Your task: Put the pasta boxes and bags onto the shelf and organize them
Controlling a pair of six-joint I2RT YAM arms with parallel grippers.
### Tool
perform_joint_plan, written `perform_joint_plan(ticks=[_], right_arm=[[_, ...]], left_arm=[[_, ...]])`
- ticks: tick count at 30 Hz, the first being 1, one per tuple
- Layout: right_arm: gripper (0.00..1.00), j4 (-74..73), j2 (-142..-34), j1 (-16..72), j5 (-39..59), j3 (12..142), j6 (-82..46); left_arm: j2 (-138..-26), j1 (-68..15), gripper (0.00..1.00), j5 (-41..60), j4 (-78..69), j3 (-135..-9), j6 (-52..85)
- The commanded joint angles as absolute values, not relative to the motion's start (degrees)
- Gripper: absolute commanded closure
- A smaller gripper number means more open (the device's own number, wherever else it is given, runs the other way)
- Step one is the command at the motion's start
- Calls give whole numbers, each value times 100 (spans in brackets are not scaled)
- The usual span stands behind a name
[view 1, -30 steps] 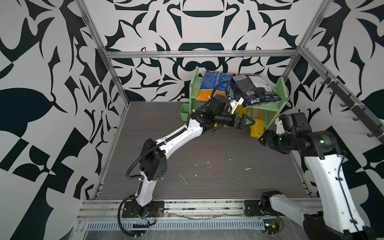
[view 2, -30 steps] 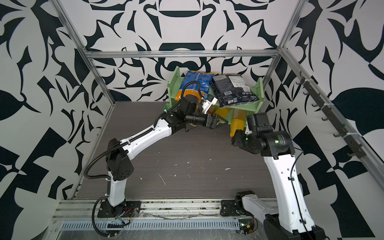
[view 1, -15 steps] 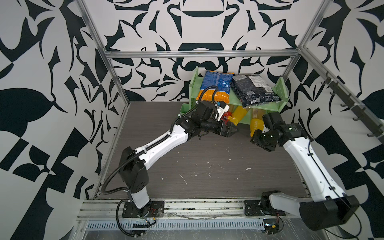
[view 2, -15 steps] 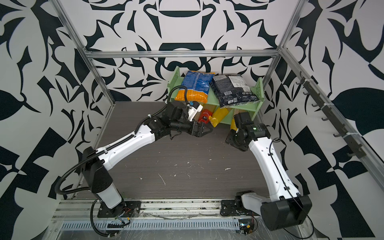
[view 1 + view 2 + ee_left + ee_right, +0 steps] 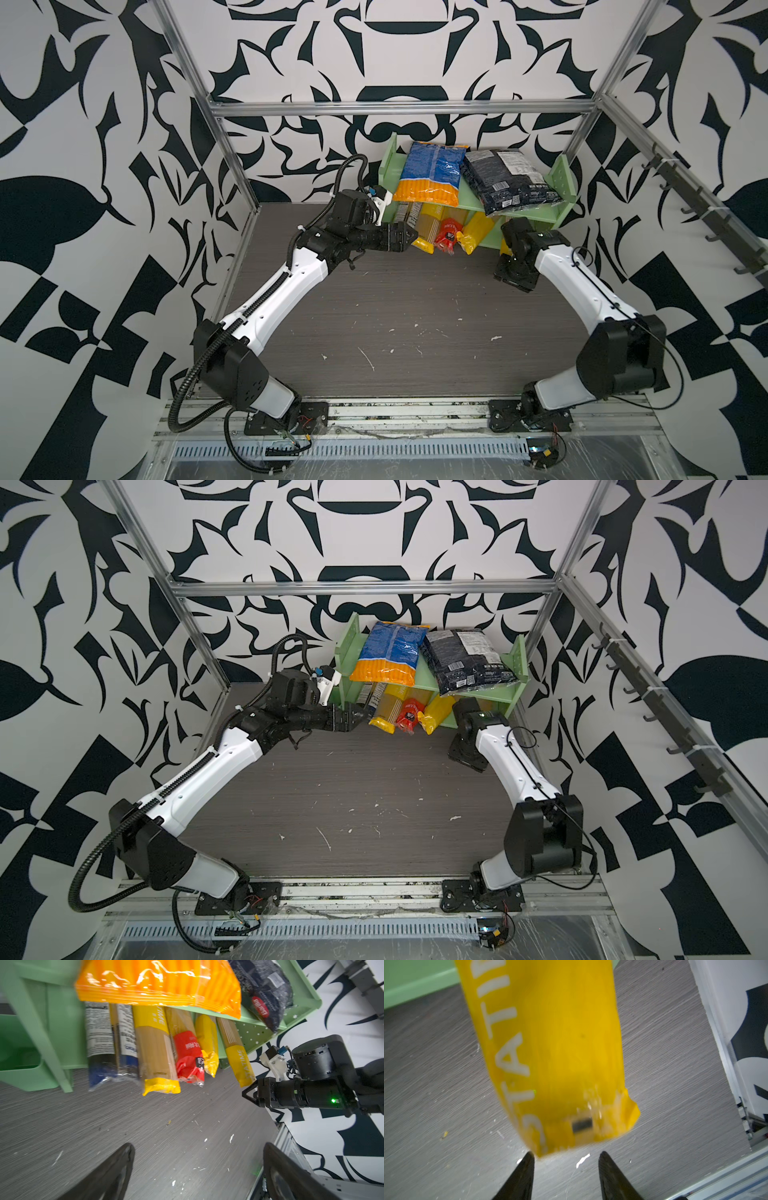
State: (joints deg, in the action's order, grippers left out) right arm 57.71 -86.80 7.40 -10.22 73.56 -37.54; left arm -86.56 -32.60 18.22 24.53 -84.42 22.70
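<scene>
The light green shelf (image 5: pixel 536 216) (image 5: pixel 486 696) stands at the back. A blue-and-orange bag (image 5: pixel 432 174) (image 5: pixel 158 980) and a black bag (image 5: pixel 509 180) (image 5: pixel 264 987) lie on its top tier. On the lower tier lie a navy-clear pack (image 5: pixel 110 1039), a yellow pack (image 5: pixel 154 1047), a red pack (image 5: pixel 188 1053) and a second yellow pack (image 5: pixel 207 1041), ends sticking out. A third yellow pack (image 5: pixel 236 1051) (image 5: pixel 550 1043) lies at the right end. My right gripper (image 5: pixel 566 1155) (image 5: pixel 247 1094) is half open, its tips at that pack's end. My left gripper (image 5: pixel 409 239) (image 5: pixel 198 1145) is wide open and empty.
A small green cup (image 5: pixel 18 1059) hangs on the shelf's left side. A hook rail (image 5: pixel 706 216) runs along the right wall, and metal frame posts stand at the back corners. Pale crumbs dot the dark table (image 5: pixel 395 324).
The right arm has dropped low and moved in to the shelf's right end, its jaws narrowing. The left gripper has drawn back to the left, away from the shelf's middle.
</scene>
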Motion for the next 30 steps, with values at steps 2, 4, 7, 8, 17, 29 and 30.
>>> perform_joint_plan(ticks=[2,4,7,8,17,29,30], right_arm=[[48,5657,-8793,620,-1448,7759,-3659],[47,5612,-8901,534,-1428,7818,-3630],[47,5530,-9018,495,-1428,7927,-3565],[47,5520,-9064,486,-1430,7994,-3539],[47,5634,-9550,418,-1519,8612,-3395],[10,5581,-9055,397,-1212,8423,-3322],[8,5598,-8976,404,-1182,8414,-3322]], left_arm=[[-8567,-3041,1,1865,2725,-8609,2037],[-8608,-2938,1,1924,2733,-8639,2030],[-8678,-2784,1,2019,2750,-8705,2014],[-8704,-2733,1,2057,2751,-8732,2004],[-8910,-2460,0,2340,2714,-8871,2013],[-8829,-2219,1,2416,2738,-8746,1986],[-8810,-2201,1,2408,2742,-8717,1987]])
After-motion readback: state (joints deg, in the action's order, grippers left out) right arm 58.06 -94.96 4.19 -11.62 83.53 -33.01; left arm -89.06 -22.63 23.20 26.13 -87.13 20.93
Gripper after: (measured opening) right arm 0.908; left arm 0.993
